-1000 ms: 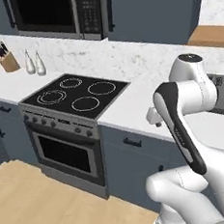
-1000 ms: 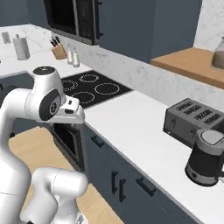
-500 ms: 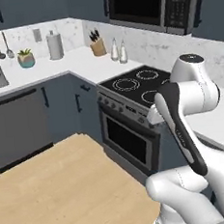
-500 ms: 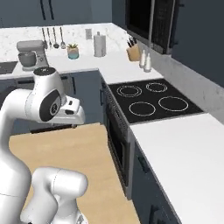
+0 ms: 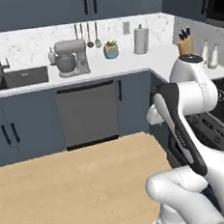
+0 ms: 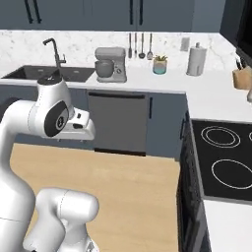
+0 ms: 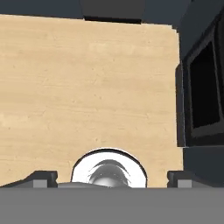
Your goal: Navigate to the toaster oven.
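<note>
Toaster oven: not seen from any camera at this moment.
Gripper (image 7: pixel 112 178): pointed down at the wood floor (image 7: pixel 87 87); tips sat far apart at the frame's lower corners, fingers spread, holding nothing.
Arm (image 5: pixel 181 107): folded above the base, over the floor.
Range (image 6: pixel 224 157): to the right, black cooktop, oven door facing the floor.
Counter (image 5: pixel 128 64): ran along the back wall.
Mixer (image 5: pixel 71 58): grey, on the counter above the dishwasher (image 5: pixel 89 115).
Sink (image 5: pixel 13 77): left of the mixer, black tap.
Plant (image 6: pixel 159 64): right of the mixer.
Paper towel roll (image 6: pixel 196 59): near the corner.
Knife block (image 5: pixel 186 43): beside the range.
</note>
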